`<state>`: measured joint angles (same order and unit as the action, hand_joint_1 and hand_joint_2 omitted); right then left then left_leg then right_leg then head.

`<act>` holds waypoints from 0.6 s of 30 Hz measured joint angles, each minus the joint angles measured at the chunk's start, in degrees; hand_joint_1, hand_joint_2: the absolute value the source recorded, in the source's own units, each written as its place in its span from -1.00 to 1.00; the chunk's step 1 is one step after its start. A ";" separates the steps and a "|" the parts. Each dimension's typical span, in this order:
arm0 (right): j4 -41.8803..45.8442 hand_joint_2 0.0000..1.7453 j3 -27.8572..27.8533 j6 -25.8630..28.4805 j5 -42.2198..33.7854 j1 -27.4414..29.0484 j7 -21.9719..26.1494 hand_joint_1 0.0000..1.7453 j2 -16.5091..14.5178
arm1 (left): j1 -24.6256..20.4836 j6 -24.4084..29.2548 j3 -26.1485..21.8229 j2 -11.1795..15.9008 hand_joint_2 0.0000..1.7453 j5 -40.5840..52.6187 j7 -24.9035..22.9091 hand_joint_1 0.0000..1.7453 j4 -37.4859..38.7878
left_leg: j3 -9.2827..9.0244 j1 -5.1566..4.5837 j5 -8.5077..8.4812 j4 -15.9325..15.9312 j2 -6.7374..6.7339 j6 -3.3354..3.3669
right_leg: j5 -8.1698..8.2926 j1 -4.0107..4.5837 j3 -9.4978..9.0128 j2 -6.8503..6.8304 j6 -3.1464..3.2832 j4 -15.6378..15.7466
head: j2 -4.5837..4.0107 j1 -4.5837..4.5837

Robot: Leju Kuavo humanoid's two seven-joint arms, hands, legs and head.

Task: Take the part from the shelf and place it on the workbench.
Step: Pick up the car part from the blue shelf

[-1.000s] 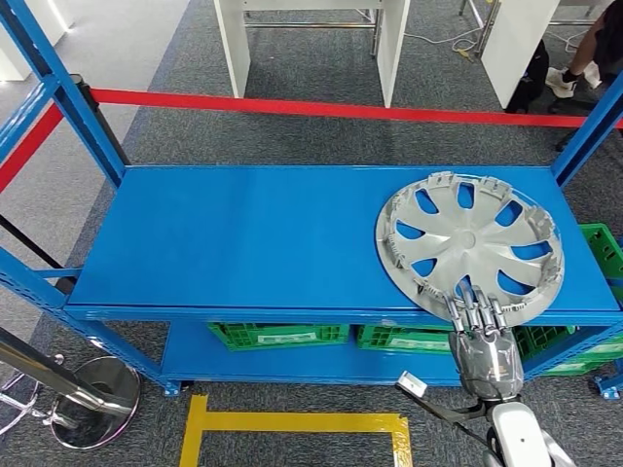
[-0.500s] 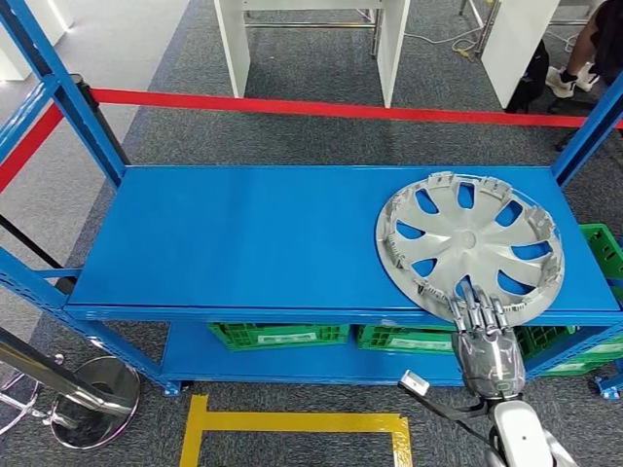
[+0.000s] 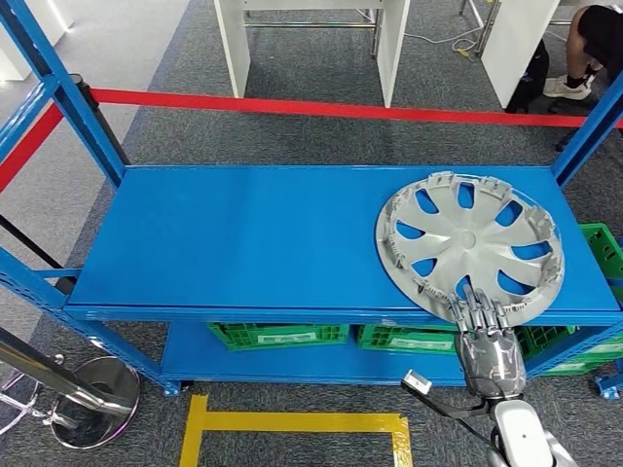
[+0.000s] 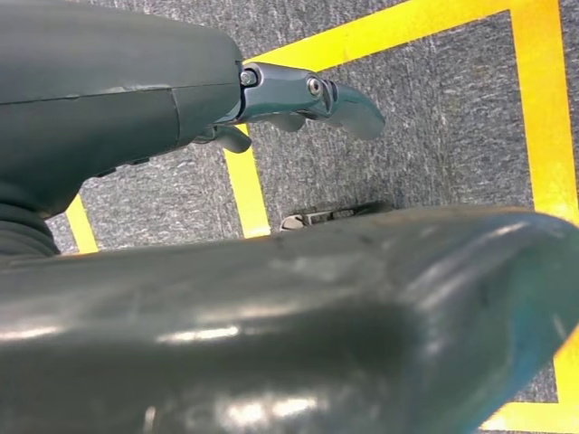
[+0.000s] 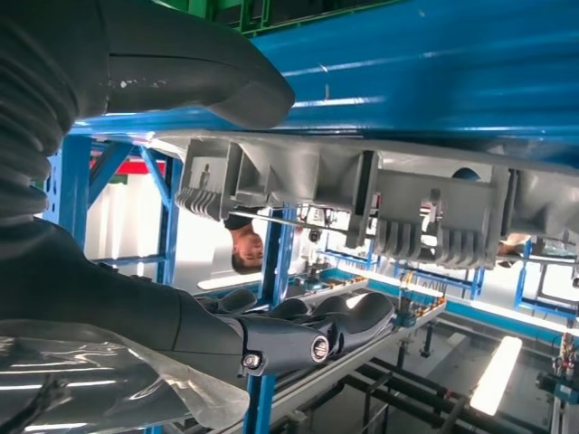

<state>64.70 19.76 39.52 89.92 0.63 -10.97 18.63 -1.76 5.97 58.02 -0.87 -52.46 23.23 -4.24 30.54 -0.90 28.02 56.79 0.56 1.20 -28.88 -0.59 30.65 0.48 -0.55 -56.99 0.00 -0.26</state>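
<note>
A silver hubcap lies flat at the right end of the blue shelf, its near rim jutting slightly over the front edge. My right hand reaches up from below with its fingers laid over that near rim. In the right wrist view the hubcap's ribbed rim runs between the thumb and the fingers, with a gap on the fingers' side. My left hand hangs over the floor with fingers straight and holds nothing.
Green crates sit on the lower shelf. Blue uprights stand at the shelf's corners. Red barrier tape runs behind it. Yellow floor tape and a stanchion base lie in front. A person's leg shows at far right.
My right hand has edged slightly to the right along the hubcap's near rim. The hubcap has not moved. The person's leg at the back has shifted.
</note>
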 joint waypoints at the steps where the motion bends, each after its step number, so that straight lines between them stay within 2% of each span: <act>1: -0.15 1.00 -0.01 0.00 0.01 -0.05 0.00 -1.00 -0.01 | 0.00 0.00 0.01 0.00 -1.00 0.00 0.00 -1.00 0.00 | 0.00 0.00 0.00 0.00 0.00 0.00 | 0.00 0.00 0.00 0.00 0.00 0.00 | 0.00 0.00; 18: -1.25 1.00 -0.98 0.00 0.07 -1.19 0.98 -1.00 -0.54 | -0.01 -0.24 0.09 0.00 -1.00 -0.25 -0.05 -1.00 0.00 | 0.00 0.00 0.00 0.00 0.00 0.00 | 0.00 0.00 0.00 0.00 0.00 0.00 | 0.00 0.01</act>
<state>63.45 18.78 39.52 89.99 -0.57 -9.99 18.09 -1.77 5.73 58.11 -0.87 -52.70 23.18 -4.24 30.53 -0.90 28.02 56.79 0.56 1.20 -28.88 -0.59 30.65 0.48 -0.55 -56.99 0.00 -0.25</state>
